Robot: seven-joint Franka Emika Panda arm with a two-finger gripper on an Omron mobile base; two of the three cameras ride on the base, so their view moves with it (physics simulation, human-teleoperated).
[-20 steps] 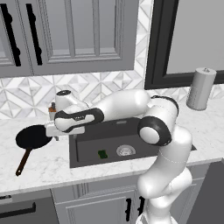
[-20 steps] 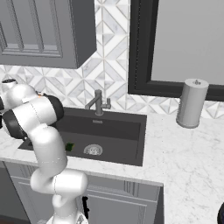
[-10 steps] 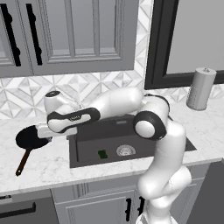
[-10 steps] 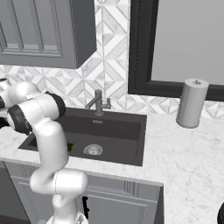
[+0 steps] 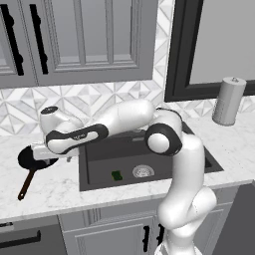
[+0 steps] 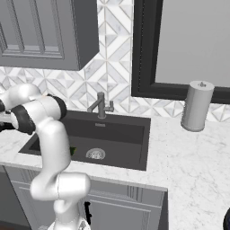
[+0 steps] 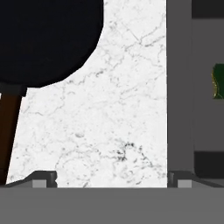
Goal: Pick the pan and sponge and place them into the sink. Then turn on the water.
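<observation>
Round flat black frying pan point(image 5: 35, 158) with long thin reddish-brown handle point(image 5: 26, 184) lying flat on white marble surface point(image 5: 55, 189), left of large rectangular dark grey sink basin point(image 5: 99, 172). Handle pointing toward front edge of surface. Small dark green sponge point(image 5: 116, 175) already on sink floor, just left of round silver drain point(image 5: 143, 171); also visible in hand view at right edge point(image 7: 217, 81), inside the basin. White arm with dark joints stretched leftward across the sink, two-finger gripper point(image 5: 44, 155) low over the strip of surface between pan and sink rim, right beside the pan's near edge. In hand view: black pan disc point(image 7: 43, 39) filling upper left, brown handle point(image 7: 8, 127) running down the left edge, bare marble between the two fingertips point(image 7: 43, 177). Jaws spread wide, nothing between them, one tip near the handle side, other over the sink's grey rim point(image 7: 178, 87). Contact with pan not discernible. Slim grey metal faucet point(image 6: 101, 105) with angular spout standing at back of sink, no water visible running. Grey cylindrical canister point(image 6: 197, 106) upright on surface right of sink, well apart. Grey cabinet doors point(image 5: 74, 40) above, patterned tile backsplash point(image 6: 112, 85) behind faucet.
</observation>
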